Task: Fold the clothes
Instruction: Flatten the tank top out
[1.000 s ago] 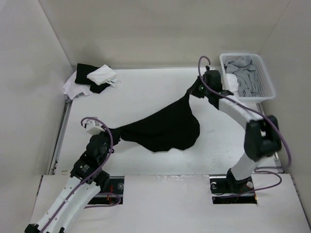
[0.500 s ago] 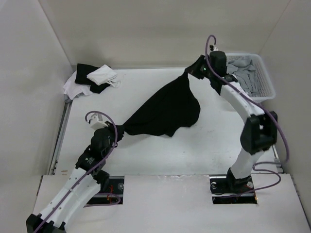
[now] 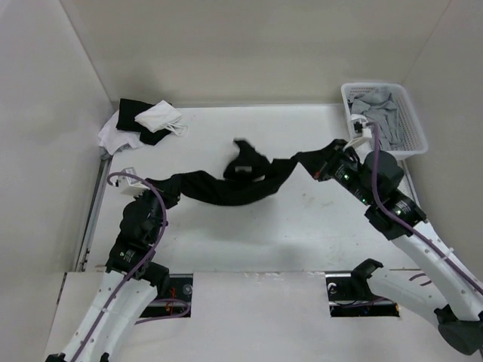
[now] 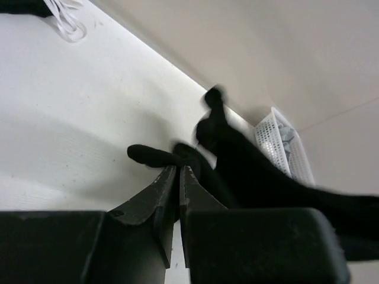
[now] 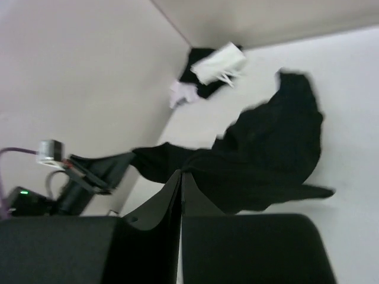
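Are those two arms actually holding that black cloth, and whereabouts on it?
Yes. The left gripper pinches one end of the black garment and the right gripper pinches the opposite end, so it stretches between them.

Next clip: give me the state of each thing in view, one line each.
black garment: unfolded, stretched between both claws, bunched mid-span.
left claw: shut on one end of it.
right claw: shut on the other end.
heap of cloths: piled loose in the far left corner.
basket: at the far right, holding grey garments.
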Robot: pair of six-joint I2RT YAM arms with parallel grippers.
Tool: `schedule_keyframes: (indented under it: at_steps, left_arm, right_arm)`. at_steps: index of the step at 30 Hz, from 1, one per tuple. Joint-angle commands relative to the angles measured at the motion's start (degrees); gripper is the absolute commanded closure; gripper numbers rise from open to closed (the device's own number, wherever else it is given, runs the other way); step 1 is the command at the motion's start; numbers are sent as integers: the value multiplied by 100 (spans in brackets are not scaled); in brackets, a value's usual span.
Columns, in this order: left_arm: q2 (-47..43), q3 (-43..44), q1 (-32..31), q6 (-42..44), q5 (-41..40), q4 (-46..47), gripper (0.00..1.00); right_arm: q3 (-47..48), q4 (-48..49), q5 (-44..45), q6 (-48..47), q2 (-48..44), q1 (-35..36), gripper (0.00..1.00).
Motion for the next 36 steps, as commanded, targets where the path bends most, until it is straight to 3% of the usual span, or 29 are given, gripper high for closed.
schedule_keyframes:
  at_steps: [1,4,8,12,16,19,23,27,29,32,36]
  left_arm:
    - [-101,-68,155,143,155,-72,95]
    - [-101,-314,260,100,234,-143,95]
    - [83,-595,401,38,287,-161,95]
    - [241,-798,524,-6,331,-90,95]
    - [373,-851,787,-41,357,32,95]
    - [549,-816,920,-146,506,331,95]
    - [620,-728,955,-173,595,472,95]
    - [435,-640,964,-208,604,385,95]
    - [365,-518,938,-208,595,314,95]
    - [224,-341,911,-155,533,200,95]
    - [101,-271,920,-147,533,130,95]
  right_arm:
    - [-646,-337,256,30,174,-160,98]
    - [-1227,110,195,48,918,-801,97]
    - [-1116,1208,-252,47,2894,-1540,99]
    - [376,1439,-508,161,4847,-1761,100]
    - [2615,677,-404,267,6367,-1848,100]
    - [3840,52,-341,241,6915,-1945,100]
    - [2923,234,-237,-22,5856,-1867,100]
    - [789,797,176,-93,3766,-1227,100]
    - [163,780,352,-84,2729,-875,100]
    - [-25,343,607,-128,1558,-470,100]
    - [335,-300,678,-225,668,-136,99]
